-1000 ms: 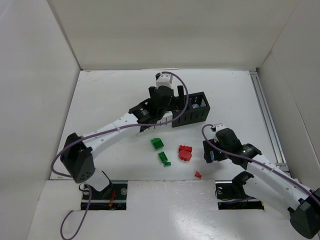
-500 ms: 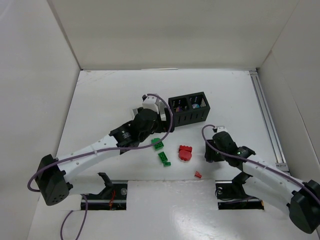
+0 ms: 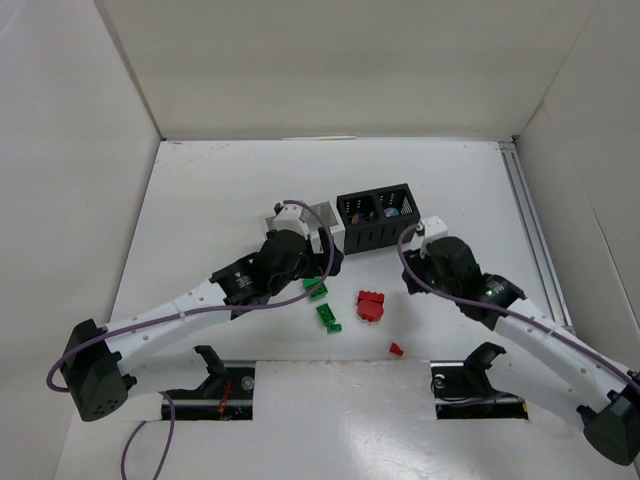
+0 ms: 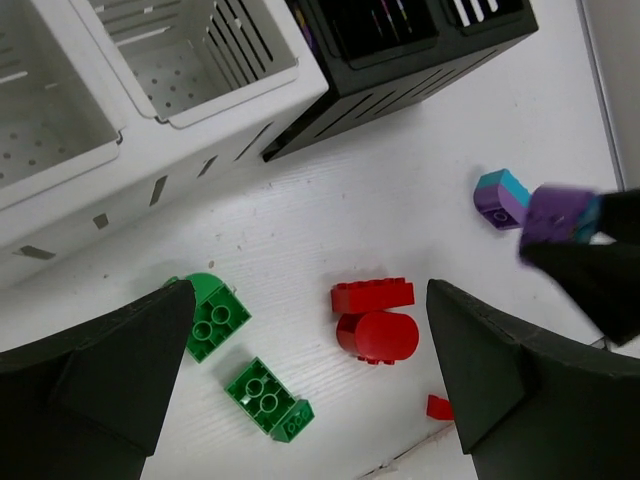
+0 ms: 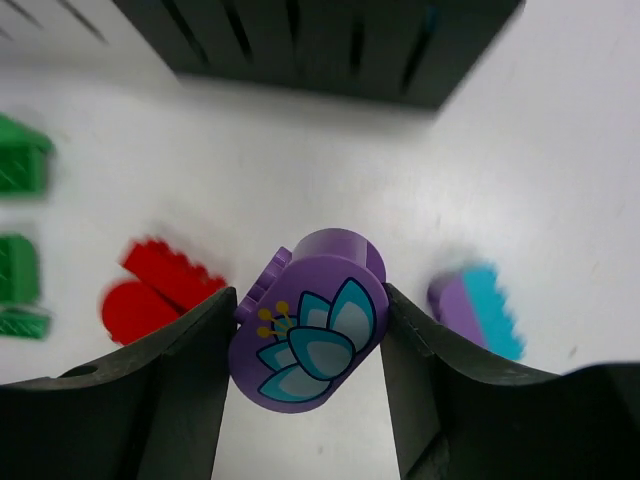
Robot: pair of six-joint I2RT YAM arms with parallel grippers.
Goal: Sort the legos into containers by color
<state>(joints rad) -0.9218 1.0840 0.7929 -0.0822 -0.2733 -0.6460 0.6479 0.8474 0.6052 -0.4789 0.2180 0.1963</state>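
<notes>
Right end effector farther; maybe-grained table

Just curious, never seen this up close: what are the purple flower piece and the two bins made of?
Purple piece: apparently smooth moulded plastic, slightly glossy, with a printed teal flower. Black bin: probably rigid plastic, matte, its walls cut by even slots. White bin: probably the same, matte, with slotted sides and a perforated floor.

Purple brick, teal flower print; black bin; white bin.
</notes>
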